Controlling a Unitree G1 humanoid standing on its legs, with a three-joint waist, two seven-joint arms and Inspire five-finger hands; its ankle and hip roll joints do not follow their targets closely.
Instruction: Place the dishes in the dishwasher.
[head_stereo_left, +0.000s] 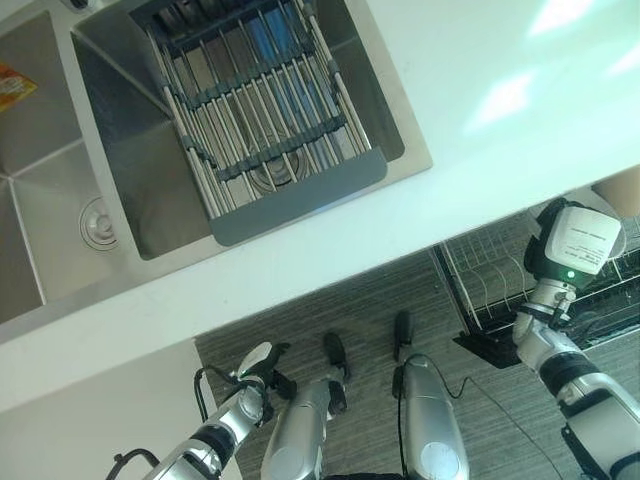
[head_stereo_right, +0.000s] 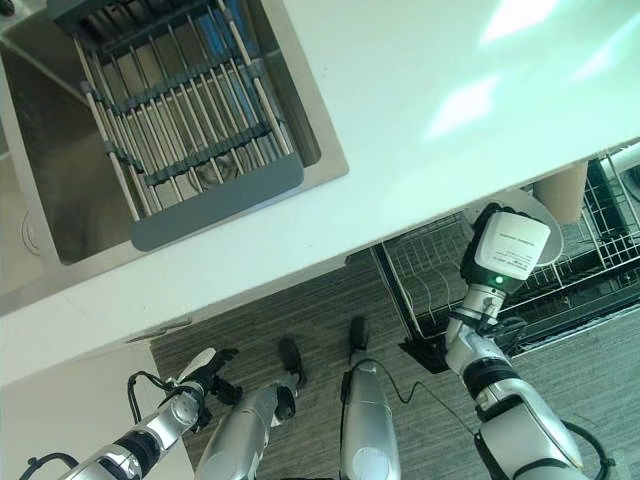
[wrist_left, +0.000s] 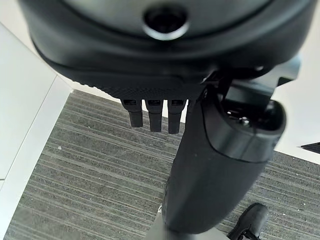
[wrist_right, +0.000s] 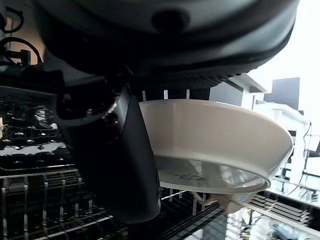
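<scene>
My right hand (head_stereo_right: 505, 250) is shut on a white bowl (wrist_right: 215, 145), thumb (wrist_right: 115, 165) on one side of its wall and the fingers behind its rim. It holds the bowl tilted just above the pulled-out wire dishwasher rack (head_stereo_right: 430, 280) below the counter edge. A sliver of the bowl (head_stereo_right: 548, 228) peeks out past the hand in the right eye view. My left hand (head_stereo_left: 255, 365) hangs low over the floor at the lower left, holding nothing, its fingers (wrist_left: 150, 117) relaxed.
A white counter (head_stereo_left: 480, 90) runs across the view with a steel sink (head_stereo_left: 120, 190) set in it. A grey roll-up drying rack (head_stereo_left: 260, 120) lies over the sink. A tan cup (head_stereo_right: 562, 192) stands in the dishwasher rack. Grey ribbed flooring (head_stereo_left: 380, 300) lies below.
</scene>
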